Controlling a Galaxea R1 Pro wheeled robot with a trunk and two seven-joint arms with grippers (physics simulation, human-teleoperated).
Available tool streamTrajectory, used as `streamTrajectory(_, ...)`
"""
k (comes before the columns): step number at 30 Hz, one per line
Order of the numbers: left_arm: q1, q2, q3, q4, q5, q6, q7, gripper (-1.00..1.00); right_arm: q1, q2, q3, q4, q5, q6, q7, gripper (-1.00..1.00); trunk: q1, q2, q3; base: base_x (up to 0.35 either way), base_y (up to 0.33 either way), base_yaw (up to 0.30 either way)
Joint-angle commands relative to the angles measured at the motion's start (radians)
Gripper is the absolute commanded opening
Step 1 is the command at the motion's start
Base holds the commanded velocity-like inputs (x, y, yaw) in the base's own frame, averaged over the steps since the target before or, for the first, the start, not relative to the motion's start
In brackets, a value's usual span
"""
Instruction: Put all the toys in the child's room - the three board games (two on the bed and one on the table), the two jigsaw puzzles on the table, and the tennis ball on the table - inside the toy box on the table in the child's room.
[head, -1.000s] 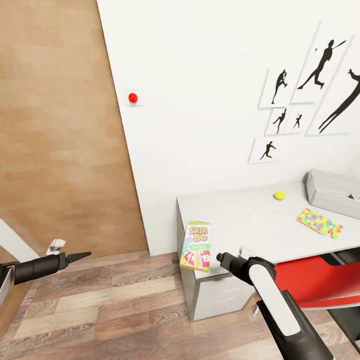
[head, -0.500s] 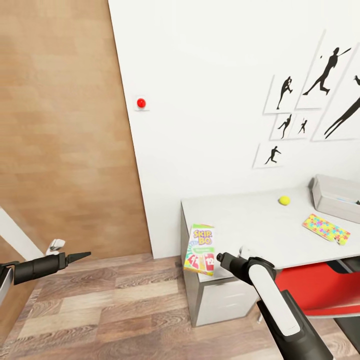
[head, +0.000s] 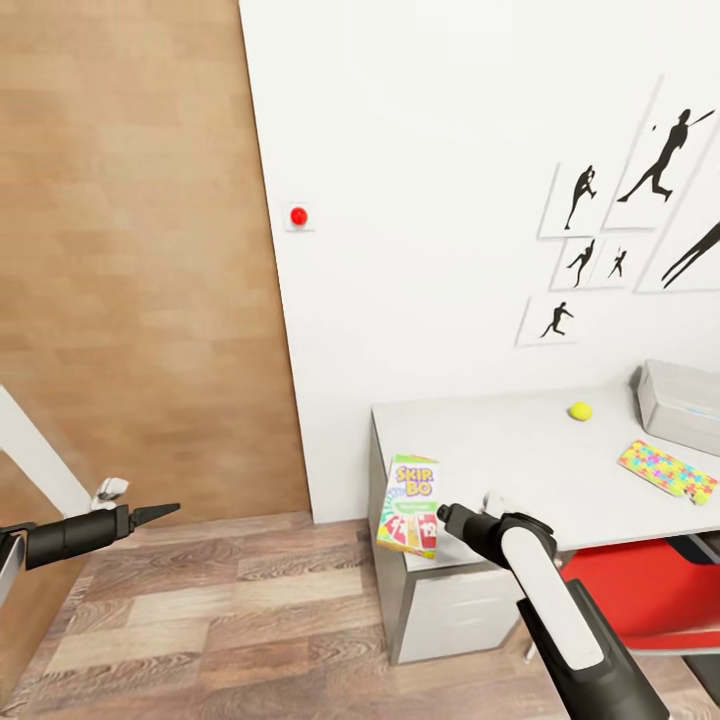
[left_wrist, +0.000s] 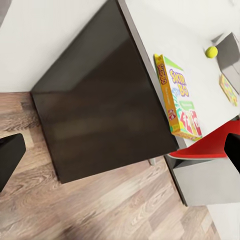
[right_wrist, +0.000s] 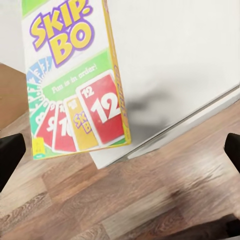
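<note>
1. The Skip-Bo board game (head: 408, 505) lies at the near left corner of the table (head: 500, 450), overhanging its edge.
2. The right gripper (head: 443, 513) hovers just beside the box, jaws spread.
3. The left gripper (head: 165, 512) hangs over the floor, well apart; whether it is spread I cannot tell.
4. The tennis ball (head: 580, 411), a jigsaw puzzle (head: 666, 470) and the toy box (head: 680, 405) sit farther along the table.

Table (head: 500, 440): pale grey top over white drawers. On it, at the near corner, a board game (head: 408, 504) printed green, yellow and red; farther along, a yellow-green tennis ball (head: 580, 410), a jigsaw puzzle (head: 668, 470) of red, yellow, green and blue pieces, and a light-grey toy box (head: 685, 405). Under the table, a red chair (head: 640, 590). Behind it, a white wall (head: 440, 200) with black silhouette pictures (head: 625, 200).
</note>
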Motion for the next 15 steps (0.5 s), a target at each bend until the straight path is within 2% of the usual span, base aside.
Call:
streamTrajectory(1, -0.001, 0.000, 0.001, 0.000, 0.001, 0.010, -0.003, 1.00, -0.001, -0.001, 0.001, -0.001, -0.007, 0.004, -0.009, 1.00, 0.001, -0.002, -0.001, 0.000, 0.000, 0.089)
streamTrajectory(9, -0.001, 0.001, 0.001, 0.000, 0.002, 0.011, -0.005, 1.00, -0.001, -0.001, -0.006, 0.000, -0.007, 0.004, -0.008, 1.00, 0.001, -0.002, 0.012, 0.000, 0.000, 0.085)
streamTrajectory(15, -0.001, -0.002, -0.004, -0.001, 0.002, 0.008, -0.006, 1.00, -0.001, -0.001, -0.007, 0.000, -0.007, 0.004, -0.008, 1.00, 0.001, -0.002, 0.014, 0.000, 0.000, 0.017)
